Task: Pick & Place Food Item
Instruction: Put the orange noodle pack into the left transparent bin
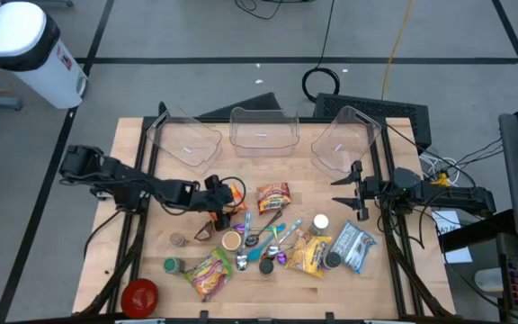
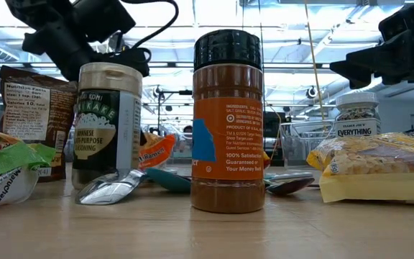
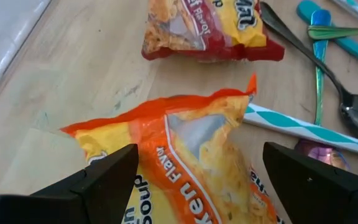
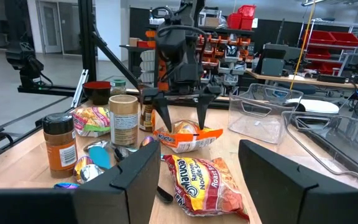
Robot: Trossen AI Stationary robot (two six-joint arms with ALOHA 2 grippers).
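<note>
Left end effector (image 3: pixel 197 180) straddles the soup packet (image 3: pixel 191 155), its lower half cut off.

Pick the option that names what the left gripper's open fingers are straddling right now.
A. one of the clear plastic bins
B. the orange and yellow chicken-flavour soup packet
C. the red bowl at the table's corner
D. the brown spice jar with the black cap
B: in the left wrist view the left gripper has its fingers spread to either side of the orange and yellow soup packet, and the right wrist view shows it poised over that packet.
</note>
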